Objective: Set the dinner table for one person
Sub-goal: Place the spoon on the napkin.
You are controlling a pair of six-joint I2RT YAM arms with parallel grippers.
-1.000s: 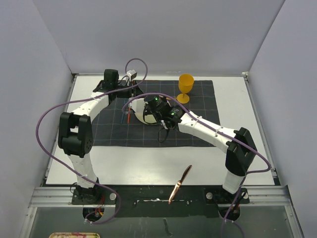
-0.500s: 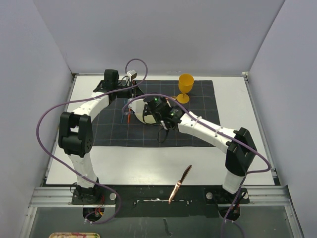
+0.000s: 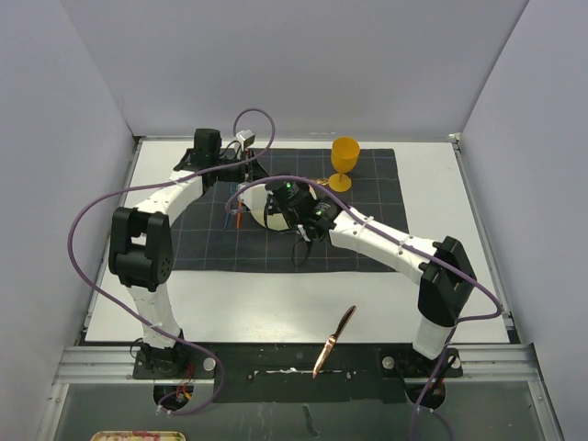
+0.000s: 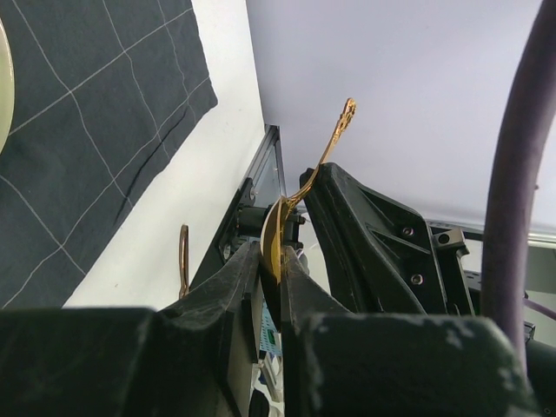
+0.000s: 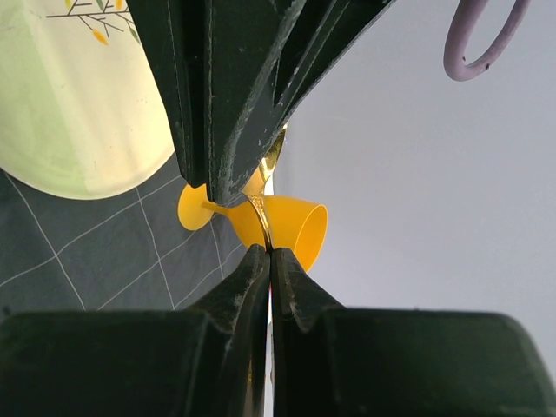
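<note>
Large flat white rectangular desk (image 3: 276,303), metal rail on its near edge, lies beneath both grippers.

Left gripper (image 4: 276,261): jaws nearly together, pinching one thin gold utensil with a curved ornate handle (image 4: 333,143). The handle sticks out past the fingertips.

Right gripper (image 5: 268,254): jaws pressed together on the same slim gold piece of cutlery (image 5: 271,169). Which kind, cannot tell.

- Under both grippers: one dark grey gridded cloth (image 3: 211,248).
- Close beside the right gripper: one pale round plate with a leaf pattern (image 5: 78,130).
- Beyond the right gripper's tips: one orange plastic goblet (image 5: 300,228).
- Well back from either gripper, toward the arm bases: one copper-coloured knife (image 3: 335,340) on bare desk.
</note>
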